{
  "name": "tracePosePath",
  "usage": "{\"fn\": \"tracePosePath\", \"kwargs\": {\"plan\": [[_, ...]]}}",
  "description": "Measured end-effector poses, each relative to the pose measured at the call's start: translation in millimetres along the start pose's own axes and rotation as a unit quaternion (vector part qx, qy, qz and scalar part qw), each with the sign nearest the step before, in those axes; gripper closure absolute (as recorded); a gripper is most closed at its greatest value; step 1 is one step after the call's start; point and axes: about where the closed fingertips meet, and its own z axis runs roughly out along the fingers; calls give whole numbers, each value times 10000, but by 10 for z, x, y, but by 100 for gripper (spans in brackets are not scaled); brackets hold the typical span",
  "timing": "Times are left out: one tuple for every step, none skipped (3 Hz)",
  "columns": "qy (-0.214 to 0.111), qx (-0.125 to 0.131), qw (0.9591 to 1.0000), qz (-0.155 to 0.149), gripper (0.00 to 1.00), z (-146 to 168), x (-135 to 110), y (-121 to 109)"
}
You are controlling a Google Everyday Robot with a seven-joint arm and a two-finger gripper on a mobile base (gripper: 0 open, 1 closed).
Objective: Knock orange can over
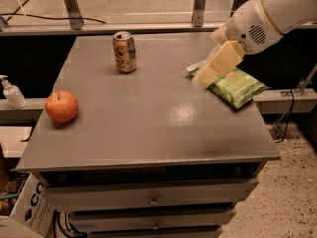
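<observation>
Gripper [204,77] hovers by green bag [238,86] (orange can [124,52] upright, apart).

The gripper [204,78] hangs over the desk's [163,128] right side, by the green chip bag [237,87]. Open desk surface runs from it to the orange can [124,52]; the apple [61,106] sits well aside, near the left edge.

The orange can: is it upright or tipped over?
Upright. The orange can stands on its base near the table's back edge, silver top facing up. The pincer is apart from it, by the green bag.
</observation>
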Motion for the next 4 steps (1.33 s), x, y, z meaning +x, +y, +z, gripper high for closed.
{"fn": "tracePosePath", "kwargs": {"plan": [[0, 0, 10000, 0, 0, 0, 0, 0], [-264, -48, 9996, 22, 0, 219, -106, -2], [-855, -147, 9962, -14, 0, 733, -401, -126], [-1208, -160, 9925, 19, 0, 1135, -524, -375]]}}
